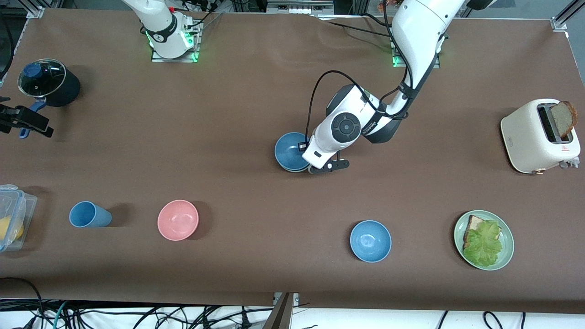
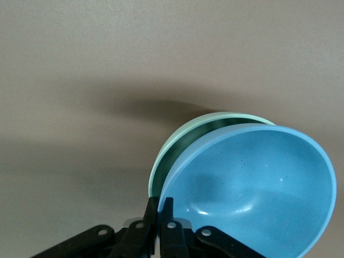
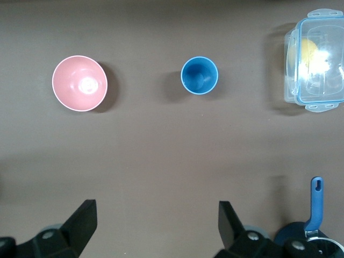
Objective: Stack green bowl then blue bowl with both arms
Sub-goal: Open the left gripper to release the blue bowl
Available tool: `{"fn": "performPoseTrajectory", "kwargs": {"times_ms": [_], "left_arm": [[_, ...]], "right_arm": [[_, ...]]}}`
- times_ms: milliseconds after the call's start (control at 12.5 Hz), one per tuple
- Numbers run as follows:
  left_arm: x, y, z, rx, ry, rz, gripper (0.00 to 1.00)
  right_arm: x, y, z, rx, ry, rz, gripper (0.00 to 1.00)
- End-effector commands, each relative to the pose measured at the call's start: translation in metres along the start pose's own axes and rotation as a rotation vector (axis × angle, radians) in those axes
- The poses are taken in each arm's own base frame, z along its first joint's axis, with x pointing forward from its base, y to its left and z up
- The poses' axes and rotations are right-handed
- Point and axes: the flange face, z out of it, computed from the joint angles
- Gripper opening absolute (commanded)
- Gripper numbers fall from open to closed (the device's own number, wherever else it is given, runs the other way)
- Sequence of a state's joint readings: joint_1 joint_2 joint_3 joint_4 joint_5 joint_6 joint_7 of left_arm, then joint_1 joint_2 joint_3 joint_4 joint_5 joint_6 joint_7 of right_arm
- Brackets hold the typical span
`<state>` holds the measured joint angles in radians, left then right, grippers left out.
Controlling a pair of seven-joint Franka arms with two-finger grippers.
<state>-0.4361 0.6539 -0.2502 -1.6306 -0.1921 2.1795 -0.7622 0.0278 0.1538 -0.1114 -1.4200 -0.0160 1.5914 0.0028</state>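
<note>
A blue bowl [image 1: 289, 151] is near the table's middle, and the pale green bowl is hidden under it in the front view. In the left wrist view the blue bowl [image 2: 258, 188] lies tilted inside the green bowl [image 2: 172, 153], whose rim shows around it. My left gripper [image 2: 160, 208] is shut on the blue bowl's rim, and in the front view it [image 1: 305, 158] is at the bowl's edge. My right gripper [image 3: 156, 220] is open and empty, held high above the table toward the right arm's end. It is at the left edge of the front view.
A second blue bowl [image 1: 370, 241], a pink bowl [image 1: 178, 220] and a blue cup [image 1: 89, 214] stand nearer the front camera. A green plate with toast and lettuce [image 1: 484, 240] and a toaster [image 1: 539, 136] are at the left arm's end. A pot [image 1: 48, 83] and a clear box [image 1: 11, 221] are at the right arm's end.
</note>
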Motion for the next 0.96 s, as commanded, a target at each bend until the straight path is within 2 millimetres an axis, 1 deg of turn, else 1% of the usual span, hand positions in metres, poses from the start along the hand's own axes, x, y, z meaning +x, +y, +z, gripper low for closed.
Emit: {"fn": "performPoseTrajectory", "kwargs": {"times_ms": [0,80,160,241,401,561,642,722,802,882], "left_arm": [[0.002,0.0,-0.002,0.004,-0.006,-0.005,0.02],[0.002,0.0,-0.002,0.004,-0.006,-0.005,0.24],[0.002,-0.001,0.0,0.008,-0.008,-0.009,0.75],[0.001,-0.003,0.003,0.013,-0.012,-0.008,1.0],[0.001,-0.003,-0.003,0.01,-0.008,-0.013,1.0],[-0.003,-0.006,-0.027,0.018,-0.013,-0.012,1.0],[0.0,-0.015,-0.053,0.019,-0.011,-0.023,1.0],[0.007,-0.032,-0.086,0.017,-0.006,-0.04,1.0],[0.012,-0.05,-0.122,0.012,0.004,-0.066,1.0],[0.015,-0.072,-0.152,0.009,0.013,-0.095,1.0]], "right_arm": [[-0.002,0.0,-0.003,0.011,0.005,0.011,1.0],[-0.002,0.0,-0.003,0.011,0.005,0.012,1.0],[-0.002,0.0,-0.003,0.011,0.005,0.012,1.0],[-0.002,0.0,-0.003,0.011,0.005,0.012,1.0],[-0.002,0.0,-0.003,0.011,0.005,0.012,1.0],[-0.002,0.0,-0.003,0.011,0.005,0.014,1.0],[-0.002,0.0,-0.003,0.011,0.005,0.012,1.0],[-0.002,0.0,-0.003,0.011,0.005,0.014,1.0],[-0.002,0.0,-0.003,0.011,0.005,0.014,1.0],[-0.002,0.0,-0.003,0.011,0.005,0.014,1.0]]}}
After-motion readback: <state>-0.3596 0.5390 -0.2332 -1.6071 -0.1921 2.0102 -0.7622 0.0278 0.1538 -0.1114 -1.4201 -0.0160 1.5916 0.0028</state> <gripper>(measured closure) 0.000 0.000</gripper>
